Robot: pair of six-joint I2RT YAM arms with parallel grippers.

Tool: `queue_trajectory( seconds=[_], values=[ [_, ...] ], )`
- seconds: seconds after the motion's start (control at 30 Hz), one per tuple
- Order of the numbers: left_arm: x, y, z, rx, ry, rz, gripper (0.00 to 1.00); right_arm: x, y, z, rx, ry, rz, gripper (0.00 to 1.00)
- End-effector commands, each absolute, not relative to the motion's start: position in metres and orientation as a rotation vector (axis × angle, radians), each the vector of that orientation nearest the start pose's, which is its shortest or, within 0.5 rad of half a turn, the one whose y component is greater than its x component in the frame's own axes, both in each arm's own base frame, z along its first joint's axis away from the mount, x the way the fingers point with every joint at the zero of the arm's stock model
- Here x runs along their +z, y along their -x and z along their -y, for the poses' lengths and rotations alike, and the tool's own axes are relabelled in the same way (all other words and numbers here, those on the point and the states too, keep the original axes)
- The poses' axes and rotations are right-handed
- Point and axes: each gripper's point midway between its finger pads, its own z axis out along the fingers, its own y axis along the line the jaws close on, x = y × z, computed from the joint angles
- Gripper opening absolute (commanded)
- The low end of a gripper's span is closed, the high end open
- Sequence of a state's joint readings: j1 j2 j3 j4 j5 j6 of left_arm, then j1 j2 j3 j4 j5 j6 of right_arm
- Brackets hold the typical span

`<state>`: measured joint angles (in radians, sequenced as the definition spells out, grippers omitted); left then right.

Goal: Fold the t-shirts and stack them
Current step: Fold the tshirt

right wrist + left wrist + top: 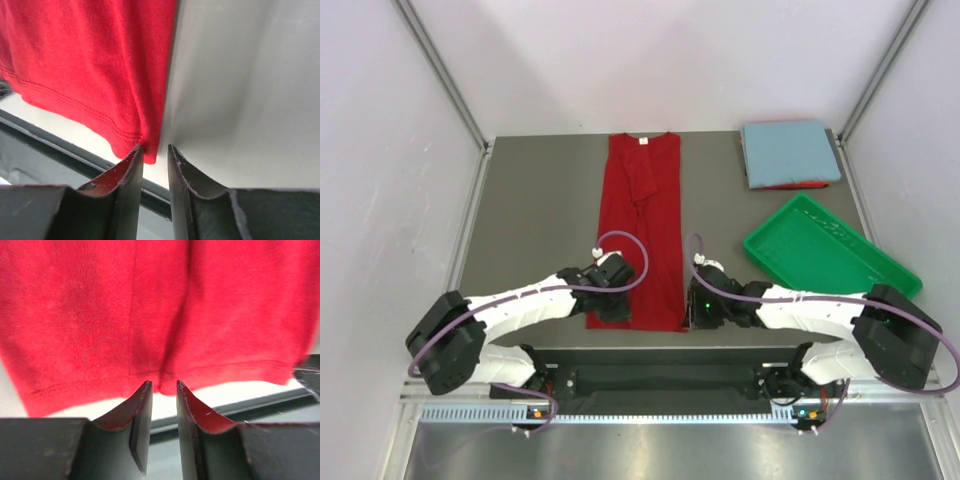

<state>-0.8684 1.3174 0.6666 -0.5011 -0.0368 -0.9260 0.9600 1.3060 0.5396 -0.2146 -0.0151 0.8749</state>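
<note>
Limp and light, the red t-shirt probably lifts best pinched at its near hem, where left hand and right hand sit narrowly open, empty.

From above, your left gripper covers cloth just inside the near left hem corner of the red shirt. The right gripper is just beside the near right corner. Both wrist views cut that shirt off at the top. Under the blue shirt, the second red shirt shows only a sliver. The label is too small to read.

Folded t-shirts lie behind the tray, right of the spread t-shirt.
</note>
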Motion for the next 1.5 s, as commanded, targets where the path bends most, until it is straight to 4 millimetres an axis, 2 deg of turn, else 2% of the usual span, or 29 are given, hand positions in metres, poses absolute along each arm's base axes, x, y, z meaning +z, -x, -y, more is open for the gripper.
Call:
queue_trajectory(
  seconds=[0.0, 0.07, 0.17, 0.33, 0.37, 0.43, 0.67, 0.83, 0.93, 1.07, 1.17, 1.2, 1.27, 1.47],
  values=[
    [0.074, -0.171, 0.226, -0.476, 0.081, -2.703, 0.32, 0.045, -0.142, -0.256, 0.658, 0.121, -2.662, 0.27],
    [0.095, -0.179, 0.23, -0.497, 0.05, -2.651, 0.34, 0.053, -0.141, -0.259, 0.681, 0.122, -2.662, 0.29],
    [0.106, -0.186, 0.229, -0.492, 0.007, -2.613, 0.38, 0.063, -0.141, -0.263, 0.733, 0.099, -2.64, 0.36],
    [0.096, -0.197, 0.199, -0.448, 0.066, -2.659, 0.39, 0.061, -0.144, -0.268, 0.755, 0.074, -2.629, 0.4],
    [0.09, -0.201, 0.185, -0.441, 0.129, -2.669, 0.39, 0.059, -0.144, -0.269, 0.759, 0.075, -2.633, 0.41],
    [0.085, -0.205, 0.171, -0.444, 0.183, -2.676, 0.41, 0.052, -0.144, -0.27, 0.746, 0.073, -2.646, 0.41],
    [0.059, -0.197, 0.131, -0.232, 0.291, -2.725, 0.42, 0.036, -0.146, -0.269, 0.732, 0.065, -2.655, 0.41],
    [0.044, -0.191, 0.134, -0.261, 0.369, -2.746, 0.41, 0.022, -0.139, -0.272, 0.752, 0.07, -2.7, 0.37],
    [0.038, -0.189, 0.129, -0.22, 0.383, -2.755, 0.41, 0.016, -0.137, -0.269, 0.741, 0.056, -2.709, 0.34],
    [0.042, -0.191, 0.128, -0.216, 0.378, -2.743, 0.39, 0.016, -0.137, -0.269, 0.758, 0.053, -2.698, 0.29],
    [0.047, -0.191, 0.129, -0.231, 0.379, -2.731, 0.39, 0.019, -0.138, -0.27, 0.764, 0.053, -2.692, 0.17],
    [0.048, -0.192, 0.129, -0.235, 0.379, -2.727, 0.39, 0.019, -0.137, -0.269, 0.763, 0.056, -2.689, 0.09],
    [0.051, -0.189, 0.133, -0.257, 0.368, -2.732, 0.39, 0.02, -0.137, -0.267, 0.759, 0.05, -2.689, 0.01],
    [0.056, -0.172, 0.153, -0.328, 0.334, -2.733, 0.39, 0.025, -0.132, -0.253, 0.729, 0.035, -2.683, 0.0]
  ],
)
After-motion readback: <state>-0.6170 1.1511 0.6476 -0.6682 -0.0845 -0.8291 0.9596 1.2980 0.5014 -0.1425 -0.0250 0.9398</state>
